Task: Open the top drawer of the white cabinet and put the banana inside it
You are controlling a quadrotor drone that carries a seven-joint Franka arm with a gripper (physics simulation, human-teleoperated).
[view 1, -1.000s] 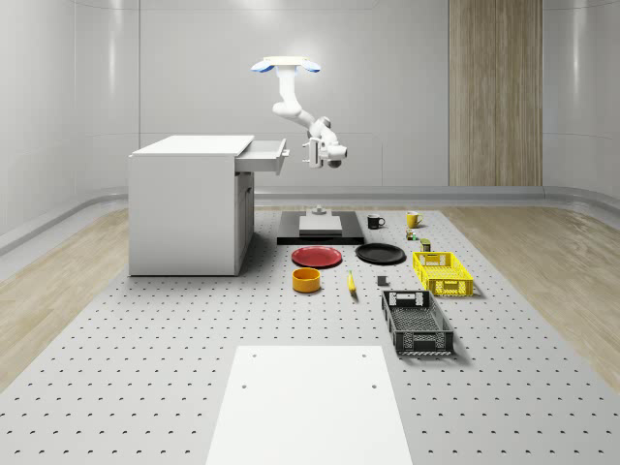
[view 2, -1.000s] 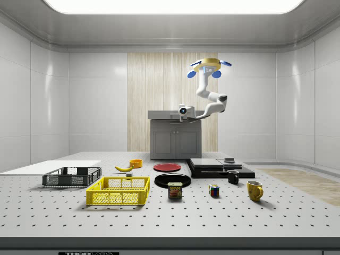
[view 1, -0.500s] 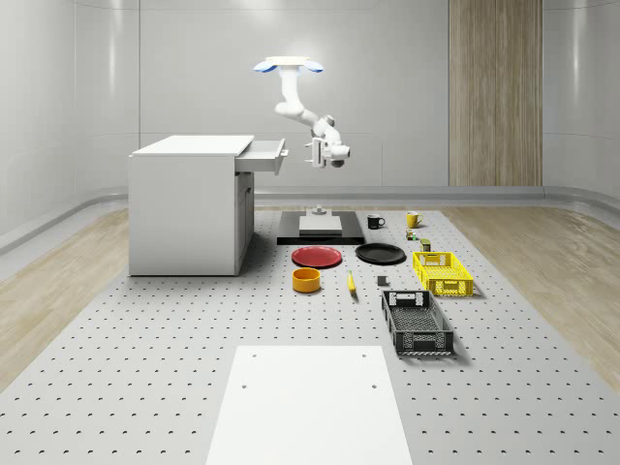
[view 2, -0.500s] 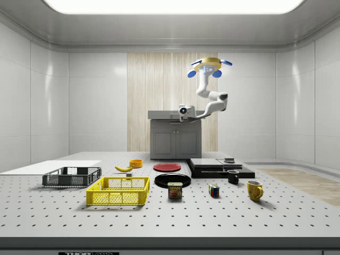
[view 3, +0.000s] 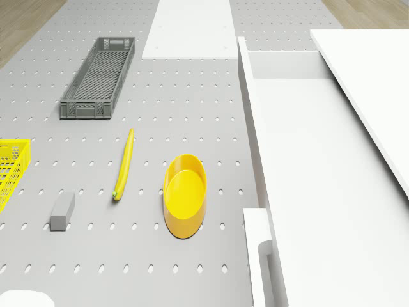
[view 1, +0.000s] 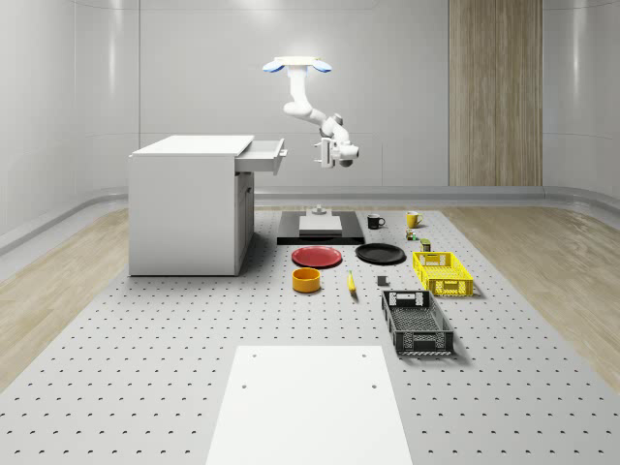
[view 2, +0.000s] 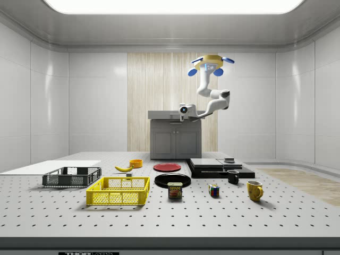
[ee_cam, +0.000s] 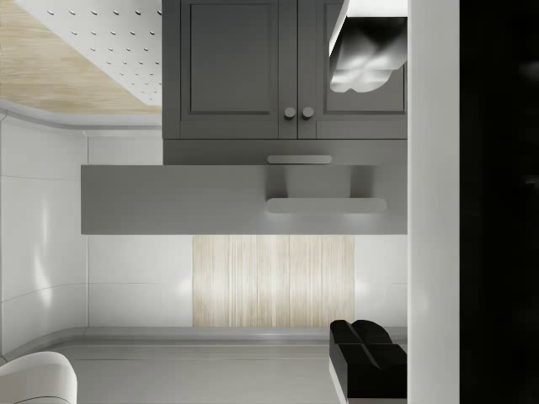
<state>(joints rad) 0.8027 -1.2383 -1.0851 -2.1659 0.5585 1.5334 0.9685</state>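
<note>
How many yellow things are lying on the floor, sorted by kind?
Yellow banana: 1
Round yellow bowl: 1
Yellow slatted plastic crate: 1
Yellow mug: 1
Total: 4

The drone (view 1: 296,66) was a flat pale disc with a yellow rim and blue rotor guards at its sides. Beneath it hung a white, rounded, segmented arm (view 1: 312,107) with darker grey joints, ending in a white gripper (view 1: 322,155) body.
</note>
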